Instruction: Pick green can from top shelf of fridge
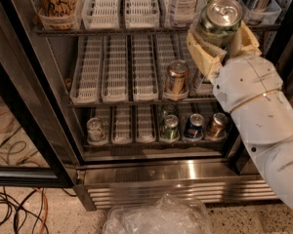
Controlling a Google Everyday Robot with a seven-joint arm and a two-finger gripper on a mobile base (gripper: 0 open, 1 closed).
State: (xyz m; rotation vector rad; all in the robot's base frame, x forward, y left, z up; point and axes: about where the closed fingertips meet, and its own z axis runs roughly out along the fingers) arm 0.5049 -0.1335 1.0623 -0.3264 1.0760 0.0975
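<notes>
The fridge (151,172) fills the view, with its top shelf (112,31) running across the fridge's upper part. At the fridge's upper right, just in front of that shelf, the gripper (223,37) grips the green can (219,18) from both sides, the can's silver lid facing up.

Gripper (223,42) at top shelf (112,30) hides green can (222,14) btm

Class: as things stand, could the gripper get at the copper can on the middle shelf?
Probably not yet: the gripper is shut on the green can, so it is occupied, though nothing stands in front of the copper can.
</notes>
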